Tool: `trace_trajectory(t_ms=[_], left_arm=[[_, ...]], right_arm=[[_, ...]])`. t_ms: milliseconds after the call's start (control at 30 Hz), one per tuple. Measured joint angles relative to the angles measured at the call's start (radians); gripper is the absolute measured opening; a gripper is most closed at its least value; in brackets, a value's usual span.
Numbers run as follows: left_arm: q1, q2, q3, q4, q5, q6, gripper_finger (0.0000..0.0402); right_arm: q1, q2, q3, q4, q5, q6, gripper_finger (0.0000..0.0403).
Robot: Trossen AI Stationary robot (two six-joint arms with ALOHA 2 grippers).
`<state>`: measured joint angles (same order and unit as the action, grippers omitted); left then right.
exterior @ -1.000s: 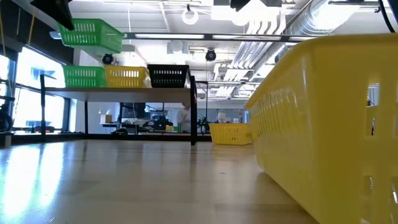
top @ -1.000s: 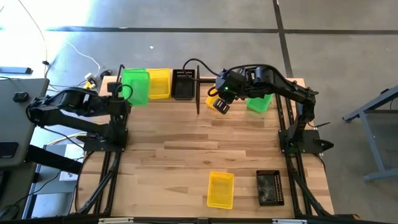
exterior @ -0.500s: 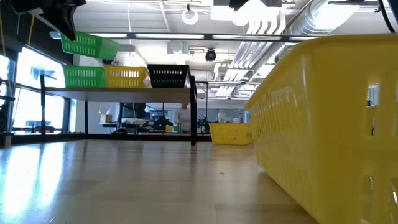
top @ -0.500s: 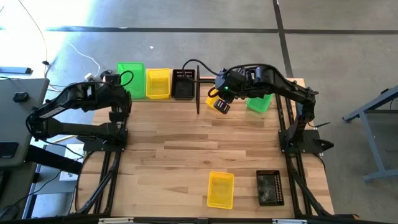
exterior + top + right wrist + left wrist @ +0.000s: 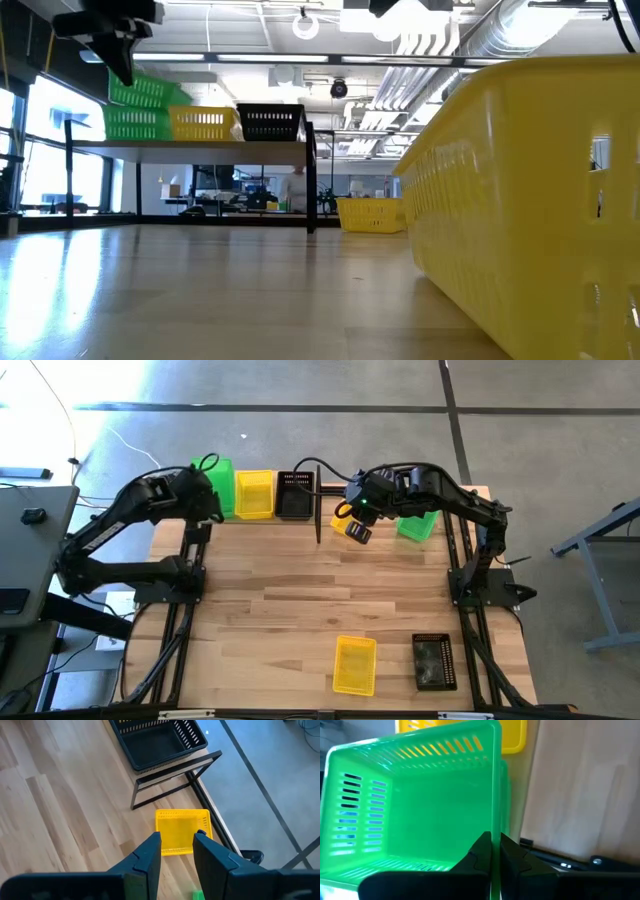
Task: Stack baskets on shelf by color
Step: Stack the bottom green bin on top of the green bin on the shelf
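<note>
Wooden table (image 5: 290,610) carries a yellow basket (image 5: 354,665) and black basket (image 5: 434,661).

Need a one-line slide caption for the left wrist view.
Left gripper shut on the rim of a green basket, lowering it into another green basket on the shelf beside a yellow basket.

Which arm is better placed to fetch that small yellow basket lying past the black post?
The right, I'd say. The right gripper hangs open right above that yellow basket, while the left gripper is busy at the far end of the shelf, shut on a green basket.
</note>
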<state>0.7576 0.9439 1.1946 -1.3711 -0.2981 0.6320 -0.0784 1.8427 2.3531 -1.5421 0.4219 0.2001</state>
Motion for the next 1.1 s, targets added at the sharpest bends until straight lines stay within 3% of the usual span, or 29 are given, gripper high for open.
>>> trace_trajectory(t_ms=[467,700,1100], left_arm=[[0.209,0.014,0.000,0.038,0.226,0.053,0.0000],[0.260,0.024,0.000,0.038,0.233,0.052,0.0013],[0.262,0.025,0.000,0.031,0.185,0.011,0.0106]], right_arm=[[0.000,0.000,0.000,-0.001,-0.010,-0.025,0.0099],[0.000,0.000,0.000,-0.002,-0.010,-0.025,0.0099],[0.000,0.000,0.000,-0.002,-0.010,-0.023,0.0099]])
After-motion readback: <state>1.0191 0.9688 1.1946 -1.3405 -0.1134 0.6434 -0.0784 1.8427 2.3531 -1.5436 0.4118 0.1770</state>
